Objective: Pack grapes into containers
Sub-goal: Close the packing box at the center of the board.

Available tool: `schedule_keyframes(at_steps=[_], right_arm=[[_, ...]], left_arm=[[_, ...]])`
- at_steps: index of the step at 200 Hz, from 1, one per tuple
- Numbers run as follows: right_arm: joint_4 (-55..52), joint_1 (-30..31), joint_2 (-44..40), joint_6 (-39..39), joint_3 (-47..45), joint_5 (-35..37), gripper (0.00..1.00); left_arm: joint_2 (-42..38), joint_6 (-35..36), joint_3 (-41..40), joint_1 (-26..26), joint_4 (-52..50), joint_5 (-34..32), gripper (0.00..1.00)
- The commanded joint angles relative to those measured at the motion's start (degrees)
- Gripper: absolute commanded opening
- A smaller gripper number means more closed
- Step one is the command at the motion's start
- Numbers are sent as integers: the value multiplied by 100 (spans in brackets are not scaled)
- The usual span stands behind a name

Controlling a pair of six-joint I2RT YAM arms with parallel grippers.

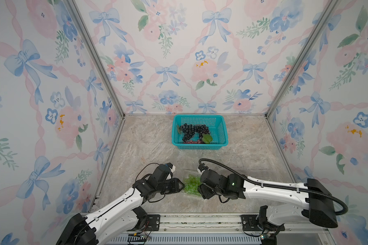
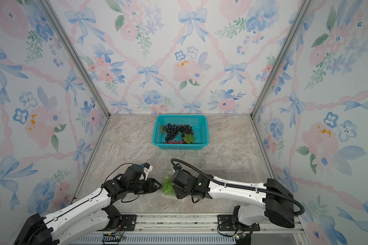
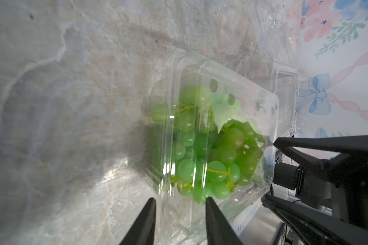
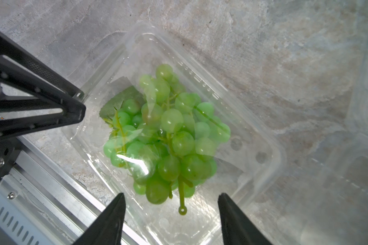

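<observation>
Showing green grapes (image 4: 170, 135) inside a clear clamshell (image 4: 253, 180) near the front edge of the table (image 1: 136, 152) | left gripper (image 3: 180, 210) half-open, straddling its rim, grip unclear | right gripper (image 4: 171, 212) wide open above it, empty | risk: a one-sided squeeze could skid the light clamshell or spring it open.

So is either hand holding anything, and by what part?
Right hand is open, holding nothing. Left hand straddles an edge of the clamshell punnet; a grip cannot be told.
</observation>
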Motion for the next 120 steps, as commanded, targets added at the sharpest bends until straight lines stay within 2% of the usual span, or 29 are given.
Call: schedule_keyframes(at_steps=[1, 69, 120], right_arm=[[44, -100, 39, 94, 7, 12, 68], [278, -261, 91, 353, -148, -175, 68], [62, -222, 51, 323, -229, -111, 68]], left_arm=[[143, 256, 266, -26, 85, -387, 41], [611, 477, 596, 96, 515, -473, 41], [-552, 208, -91, 427, 240, 116, 49]])
